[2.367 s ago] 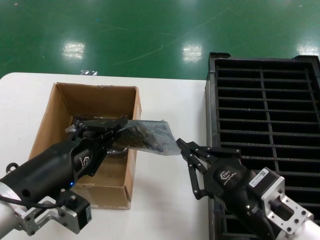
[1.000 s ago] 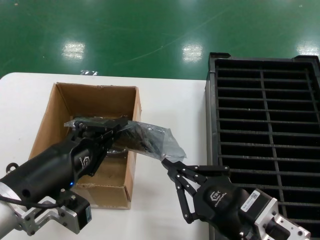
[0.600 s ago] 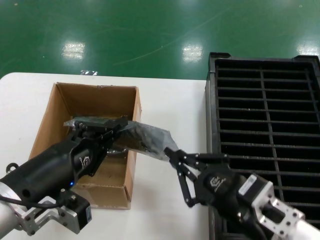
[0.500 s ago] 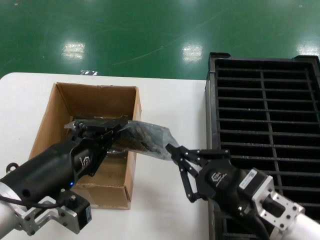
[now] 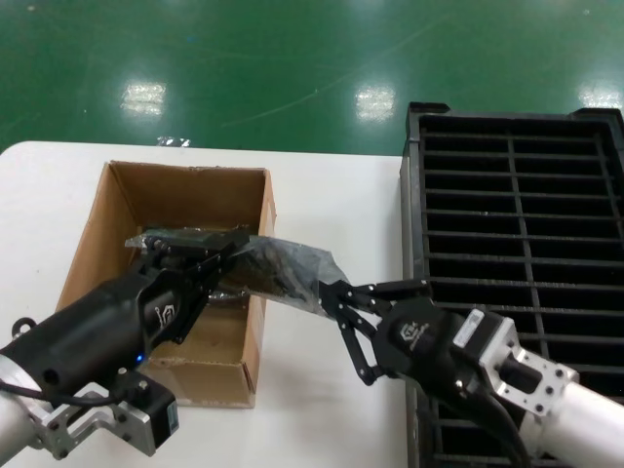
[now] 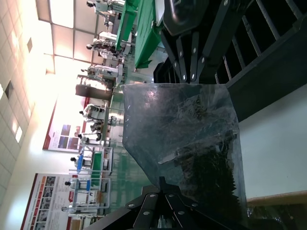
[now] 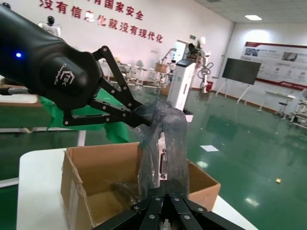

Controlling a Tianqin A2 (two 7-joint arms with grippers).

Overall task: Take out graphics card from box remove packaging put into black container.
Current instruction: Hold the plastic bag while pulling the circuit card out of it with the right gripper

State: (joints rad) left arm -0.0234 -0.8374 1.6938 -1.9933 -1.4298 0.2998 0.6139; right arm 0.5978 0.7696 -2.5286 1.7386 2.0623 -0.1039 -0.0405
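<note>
Your left tool (image 5: 232, 241) is clamped on one end of the bag (image 5: 283, 268), holding it up over the right wall of the cardboard box (image 5: 107, 214), which sits on the left side of the white tabletop (image 5: 331, 195). The bag stretches from that grip out to the right, past the box wall and above the tabletop, and through its crinkled plastic you can make out the graphics card (image 7: 162, 165) (a pale strip with a row of pins shows in the right wrist view). Your right tool (image 5: 327, 292) has its shut fingers touching the bag's other end, near the black container's left wall, but isn't gripping the bag yet. In the left wrist view you see the same thing from the other side: the bag (image 6: 184, 153) runs from the left tool's tips (image 6: 160, 184) to the right tool (image 6: 189, 79) at its far edge. The black container (image 5: 517, 210) stands on the right of the tabletop, its rows of narrow slots open upward, and the right arm reaches across its near left corner.
</note>
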